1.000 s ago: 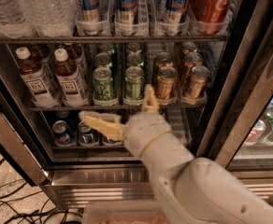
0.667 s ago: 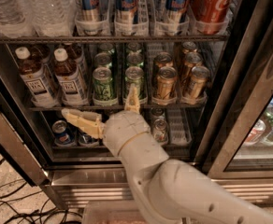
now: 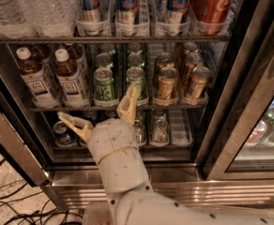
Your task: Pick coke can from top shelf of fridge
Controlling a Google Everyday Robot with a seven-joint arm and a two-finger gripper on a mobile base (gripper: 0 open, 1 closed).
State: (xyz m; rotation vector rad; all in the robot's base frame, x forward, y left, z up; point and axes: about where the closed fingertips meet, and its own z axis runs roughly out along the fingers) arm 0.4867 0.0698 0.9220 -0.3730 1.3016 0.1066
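The red coke can (image 3: 212,3) stands at the right end of the top shelf (image 3: 109,39), in a clear lane tray, its top cut off by the frame edge. Slim blue-and-silver cans (image 3: 127,1) fill the lanes to its left. My gripper (image 3: 99,112) is open and empty, low in front of the fridge (image 3: 231,107). One tan finger (image 3: 128,104) points up over the green cans (image 3: 104,84), the other (image 3: 73,124) points left over the bottom rack. The gripper is well below and left of the coke can.
Water bottles (image 3: 29,6) stand at the top left. The middle rack holds tea bottles (image 3: 36,78), green cans and gold cans (image 3: 167,83). More cans (image 3: 160,130) sit on the bottom rack. A glass door (image 3: 263,125) stands at right. Cables (image 3: 5,205) lie on the floor.
My gripper and wrist have shifted left, from in front of the gold cans to in front of the green cans, at about the same height. Nothing in the fridge has moved.
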